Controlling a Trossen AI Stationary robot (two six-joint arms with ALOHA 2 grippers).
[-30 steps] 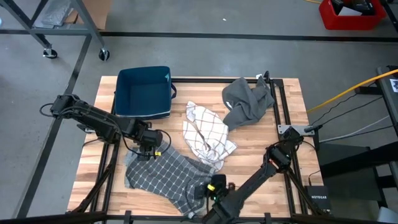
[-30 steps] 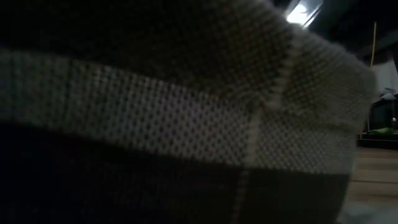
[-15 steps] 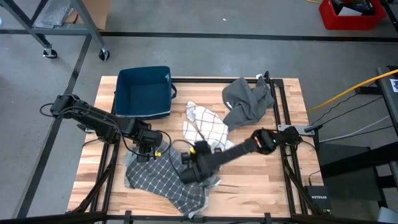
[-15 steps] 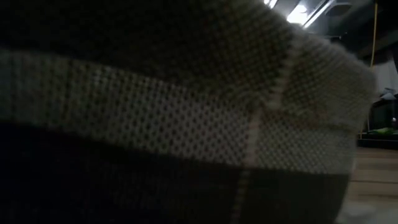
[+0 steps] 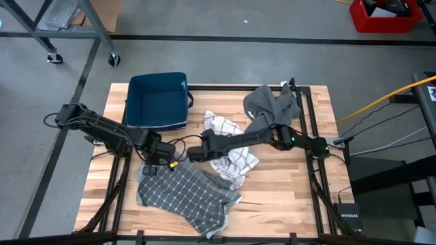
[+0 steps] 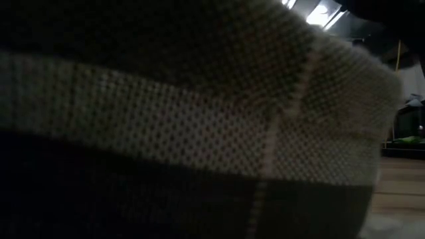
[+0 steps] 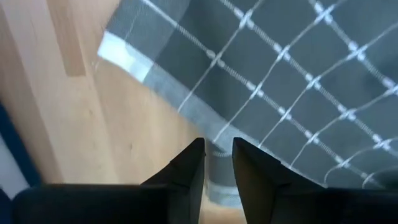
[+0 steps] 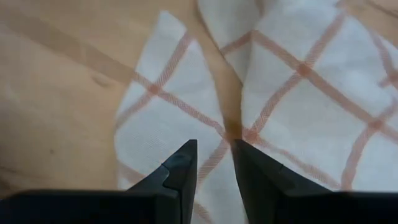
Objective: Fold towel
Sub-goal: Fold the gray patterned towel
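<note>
The grey checked towel (image 5: pixel 185 194) is lying rumpled on the front part of the wooden bench (image 5: pixel 279 197), with one corner up near the left claw (image 5: pixel 151 163). The left arm comes in low from the left edge, and its wrist view shows the fingers (image 7: pixel 186 171) nearly together right over the towel's pale hem; can't tell if they've actually pinched it. The right arm stretches across the middle, with the right claw (image 5: pixel 196 154) sitting just over the edge of a white towel with reddish checks (image 5: pixel 228 143), fingers a narrow gap apart, nothing between them. Behind that there's a plain grey cloth (image 5: pixel 271 109) bunched at the back right and a blue bin (image 5: pixel 157 100) at the back left. The low view is mostly blocked by towel fabric (image 6: pixel 186 133).
</note>
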